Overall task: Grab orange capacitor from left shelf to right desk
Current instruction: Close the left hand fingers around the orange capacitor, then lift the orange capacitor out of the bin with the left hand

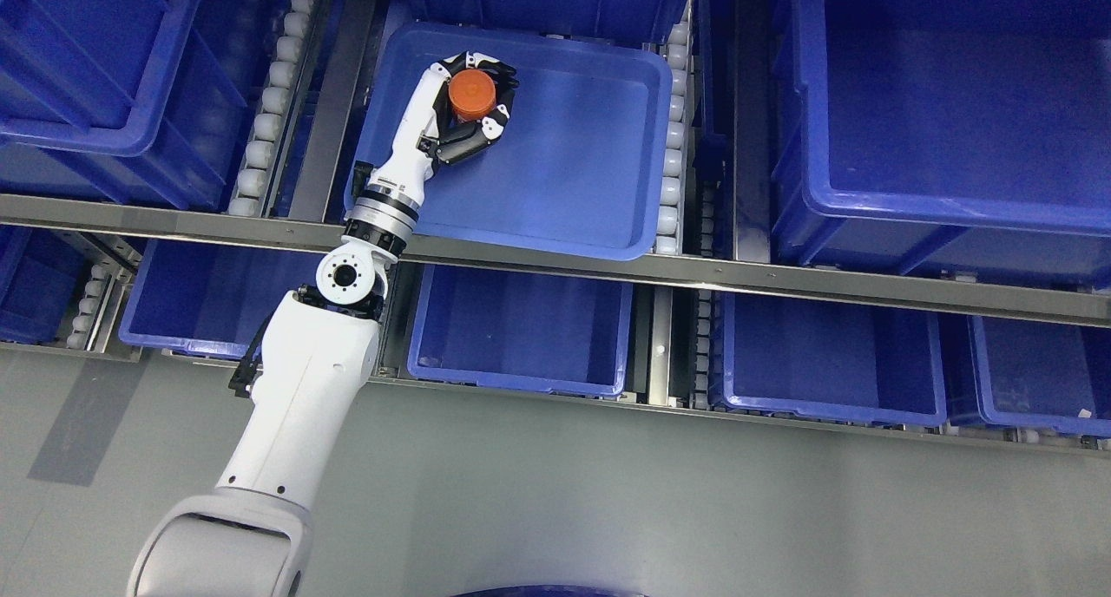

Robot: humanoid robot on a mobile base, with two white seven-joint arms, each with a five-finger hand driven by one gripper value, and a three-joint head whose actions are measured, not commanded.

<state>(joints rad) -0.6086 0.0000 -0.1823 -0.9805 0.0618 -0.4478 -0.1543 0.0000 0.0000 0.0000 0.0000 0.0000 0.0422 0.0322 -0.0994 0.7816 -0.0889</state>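
One left hand (pixel 464 102) in blue bin (pixel 564 224) on shelf, fingers (pixel 495 66) curled around orange capacitor (pixel 472 95).

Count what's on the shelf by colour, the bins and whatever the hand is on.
Blue bins: 9, counting those cut off at the edges, such as the bin the left hand reaches into
Orange capacitor: 1
Total: 10

Single view only, from the head camera. It looks steeply down and forward onto a roller shelf (pixel 555 267) of blue bins (pixel 599 198), at moderate range. Grey floor (pixel 608 493) fills the lower frame. The left arm (pixel 304 389) enters from the lower left. No second view for comparison.
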